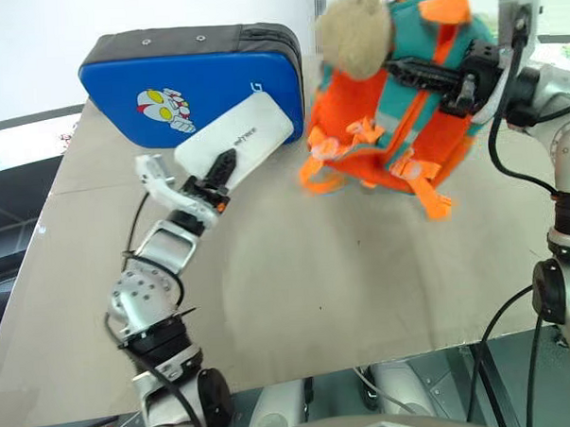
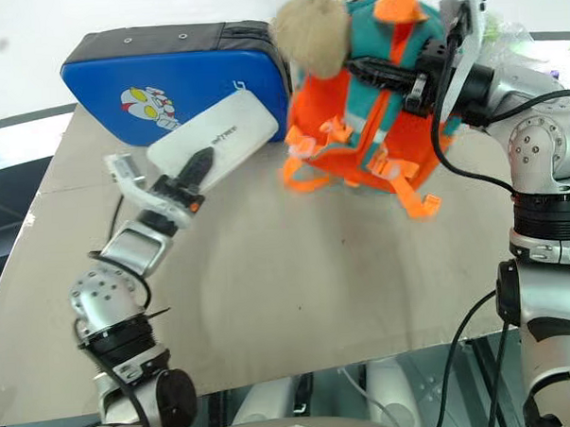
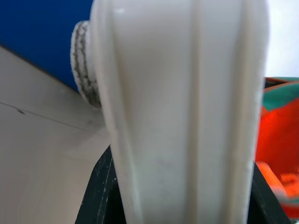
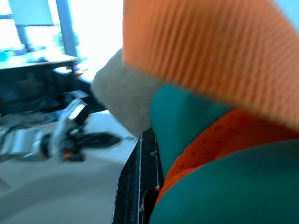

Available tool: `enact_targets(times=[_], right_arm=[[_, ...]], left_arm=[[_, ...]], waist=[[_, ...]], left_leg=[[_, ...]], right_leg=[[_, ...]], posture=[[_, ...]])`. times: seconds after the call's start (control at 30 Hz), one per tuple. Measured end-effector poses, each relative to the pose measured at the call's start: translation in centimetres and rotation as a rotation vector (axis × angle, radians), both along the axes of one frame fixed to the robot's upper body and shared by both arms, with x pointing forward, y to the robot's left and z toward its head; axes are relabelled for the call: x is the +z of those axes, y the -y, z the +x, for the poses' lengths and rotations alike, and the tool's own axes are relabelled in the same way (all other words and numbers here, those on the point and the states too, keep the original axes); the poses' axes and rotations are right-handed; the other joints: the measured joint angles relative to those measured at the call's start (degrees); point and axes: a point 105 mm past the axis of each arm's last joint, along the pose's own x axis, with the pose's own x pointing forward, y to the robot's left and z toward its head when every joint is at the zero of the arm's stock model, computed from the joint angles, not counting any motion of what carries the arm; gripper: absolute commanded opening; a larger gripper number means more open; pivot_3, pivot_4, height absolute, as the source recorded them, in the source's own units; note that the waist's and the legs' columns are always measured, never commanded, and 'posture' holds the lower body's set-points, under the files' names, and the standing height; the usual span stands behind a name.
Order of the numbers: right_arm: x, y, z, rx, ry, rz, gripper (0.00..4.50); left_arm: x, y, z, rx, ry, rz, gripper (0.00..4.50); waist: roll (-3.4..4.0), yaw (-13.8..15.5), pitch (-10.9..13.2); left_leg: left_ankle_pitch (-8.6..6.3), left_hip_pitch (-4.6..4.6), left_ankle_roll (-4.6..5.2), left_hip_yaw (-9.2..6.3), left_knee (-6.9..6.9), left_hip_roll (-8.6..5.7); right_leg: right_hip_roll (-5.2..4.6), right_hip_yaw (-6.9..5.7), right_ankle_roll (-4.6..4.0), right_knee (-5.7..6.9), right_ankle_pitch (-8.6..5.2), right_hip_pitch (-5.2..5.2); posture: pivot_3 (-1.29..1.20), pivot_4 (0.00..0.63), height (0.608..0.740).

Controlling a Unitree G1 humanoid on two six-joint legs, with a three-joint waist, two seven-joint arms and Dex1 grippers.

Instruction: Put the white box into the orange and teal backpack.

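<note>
Two grippers: both were engaged — each robot hand had hold of one of the task's two things.
Left gripper: the left gripper [image 1: 219,179] had its black fingers closed part-way on the near end of the flat, white, translucent plastic box with rounded corners [image 1: 236,143], one finger lying dark across its lettered top.
White box: it was held clear of the table, tilted, its far end pointing toward 1 o'clock, just in front of the blue case.
Right gripper: the right gripper [image 1: 449,77] was clamped shut on the teal upper part of the small orange and teal backpack [image 1: 395,124], reaching in from 3 o'clock.
Backpack: it was held up at about 1 o'clock on the table, orange straps and buckles dangling, the tan plush toy [image 1: 354,36] at its top.
Step in hand: carrying — the box was picked up and the bag held, but the box was not yet inside.
Next move: it probably called for the bag's opening to be turned toward the box, then the box fed in end first; whether the zip stood open could not be told.
Around: the big blue padded case with a cartoon figure [image 1: 157,96] stood on edge at 11 o'clock on the grey-beige table [image 1: 317,297].
In the way: the loose straps and the plush toy hung near the likely path — either could snag the box's leading corner.
</note>
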Motion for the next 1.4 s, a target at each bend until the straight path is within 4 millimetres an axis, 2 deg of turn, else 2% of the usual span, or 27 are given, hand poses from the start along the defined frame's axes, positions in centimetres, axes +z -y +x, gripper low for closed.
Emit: enact_targets(times=[0.03, 0.17, 0.2, 0.33, 0.4, 0.53, 0.7, 0.87, 1.17, 1.3, 1.33, 1.4], right_arm=[[-1.0, -0.4, -0.1, 0.014, -0.019, -0.034, 0.05], [-8.8, -1.6, -0.2, 0.023, -0.161, -0.211, 0.05], [-9.5, -1.7, -0.2, 0.028, -0.172, -0.222, 0.05], [-9.5, -1.8, -0.5, 0.054, -0.164, -0.226, 0.05], [-9.4, -1.8, -0.8, 0.080, -0.176, -0.220, 0.05], [-8.8, -1.0, -1.5, 0.111, -0.192, -0.197, 0.05], [-7.6, -0.3, -2.0, 0.130, -0.206, -0.127, 0.05], [-7.3, 0.0, -1.9, 0.098, -0.214, -0.105, 0.05], [-7.3, -0.7, -3.5, 0.141, -0.208, -0.118, 0.05], [-7.6, -0.4, -3.9, 0.124, -0.206, -0.126, 0.05], [-7.7, -0.7, -4.3, 0.124, -0.201, -0.133, 0.05], [-7.9, -1.2, -5.0, 0.142, -0.200, -0.137, 0.00]], left_arm=[[0.3, -0.7, -0.3, 0.010, 0.011, 0.010, 1.09], [1.7, -3.0, -3.6, -0.053, 0.065, 0.164, 1.09], [2.0, -3.3, -4.1, -0.065, 0.078, 0.193, 1.09], [4.5, -3.3, -6.4, -0.181, 0.170, 0.308, 1.09], [6.0, -2.7, -7.5, -0.260, 0.231, 0.403, 1.09], [7.3, -1.2, -7.5, -0.348, 0.324, 0.527, 1.09], [7.3, 2.2, -6.4, -0.490, 0.464, 0.743, 1.09], [6.2, 4.3, -6.0, -0.608, 0.542, 0.867, 1.09], [4.9, 10.5, -3.9, -0.756, 0.606, 0.915, 1.09], [4.4, 15.0, -2.4, -0.777, 0.592, 0.931, 1.09], [3.5, 17.6, -1.7, -0.788, 0.588, 0.983, 1.09], [2.1, 19.3, -1.3, -0.801, 0.578, 1.047, 2.09]], waist=[[0.00, 0.14, 0.00], [-0.04, 0.33, -0.02], [0.02, 0.38, 0.02], [-0.02, 0.28, 0.02], [-0.02, 0.34, 0.02], [-0.02, 0.52, 0.03], [-0.03, 0.35, 0.03], [-0.03, 0.37, 0.03], [-0.04, 0.49, 0.03], [-0.05, 0.89, 0.03], [-0.05, 1.36, 0.03], [-0.05, 1.34, 0.03]], left_leg=[[0.00, 0.00, 0.00, -0.01, -0.01, -0.02], [0.01, 0.00, -0.01, -0.07, 0.08, -0.14], [0.02, 0.00, -0.01, -0.07, 0.12, -0.20], [0.03, 0.24, -0.02, -0.07, 0.21, -0.28], [0.03, 0.27, -0.03, -0.08, 0.21, -0.29], [0.04, 0.26, -0.03, -0.07, 0.20, -0.30], [0.04, 0.22, -0.02, -0.03, 0.14, -0.29], [0.04, 0.21, -0.02, -0.03, 0.08, -0.28], [0.03, 0.10, 0.01, -0.06, 0.28, -0.31], [0.04, 0.09, 0.02, -0.12, 0.42, -0.33], [0.03, 0.07, 0.03, -0.12, 0.53, -0.34], [0.02, 0.07, 0.04, -0.07, 0.60, -0.34]], right_leg=[[-0.02, -0.02, 0.00, 0.01, 0.00, 0.00], [-0.14, -0.08, -0.01, 0.16, 0.00, 0.02], [-0.20, -0.07, -0.01, 0.20, 0.00, 0.02], [-0.25, -0.10, -0.02, 0.34, 0.00, 0.21], [-0.24, -0.16, -0.03, 0.37, 0.01, 0.24], [-0.23, -0.26, -0.03, 0.36, 0.00, 0.24], [-0.23, -0.24, -0.02, 0.29, 0.00, 0.19], [-0.23, -0.23, -0.02, 0.27, 0.00, 0.15], [-0.21, -0.29, -0.01, 0.34, 0.01, 0.16], [-0.03, -0.37, 0.00, 0.40, 0.01, 0.22], [0.04, -0.37, 0.01, 0.41, 0.01, 0.25], [0.10, -0.22, 0.05, 0.43, 0.04, 0.23]], posture=[[0.00, 0.150, 0.740], [0.00, 0.150, 0.740], [0.00, 0.150, 0.740], [0.00, 0.150, 0.740], [0.00, 0.150, 0.740], [0.00, 0.150, 0.740], [0.00, 0.150, 0.740], [0.00, 0.150, 0.740], [0.00, 0.150, 0.740], [0.00, 0.150, 0.740], [0.00, 0.150, 0.740], [0.00, 0.150, 0.740]])
